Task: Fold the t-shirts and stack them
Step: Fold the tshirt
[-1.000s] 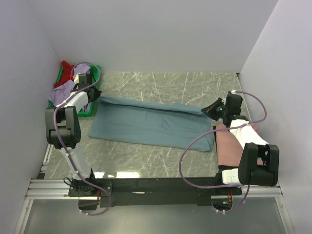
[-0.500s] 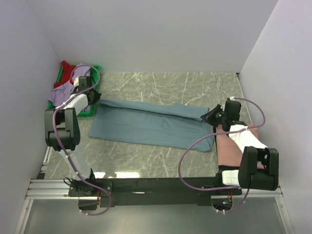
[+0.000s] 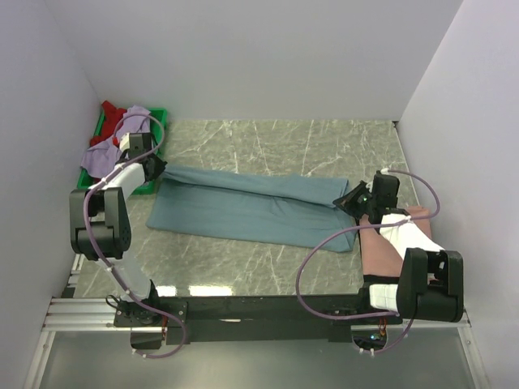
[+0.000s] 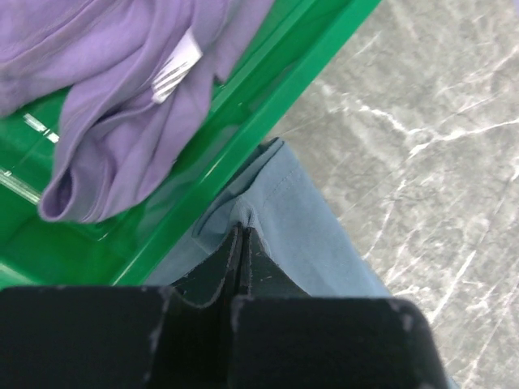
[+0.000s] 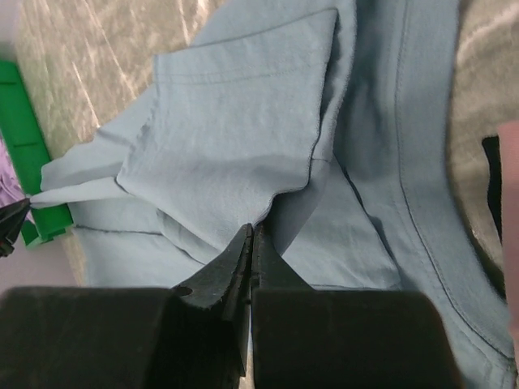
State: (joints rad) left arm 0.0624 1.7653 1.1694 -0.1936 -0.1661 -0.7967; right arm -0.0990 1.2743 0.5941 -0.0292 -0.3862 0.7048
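Since a second ago the right gripper (image 3: 349,199) has slid nearer, dragging the fold. The grey-blue t-shirt (image 3: 251,207) spans between it and the left gripper (image 3: 156,168), both clamped on its corners.

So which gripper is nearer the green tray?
Left. The left gripper pinches the blue shirt right beside the green tray; the right gripper grips that shirt's opposite end.

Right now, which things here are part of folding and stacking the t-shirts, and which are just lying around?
Part of the job: grey-blue t-shirt, pinched by left gripper and right gripper; pink t-shirt; lavender t-shirt; red t-shirt.
Just there: green tray, holding the lavender and red ones; marble table.
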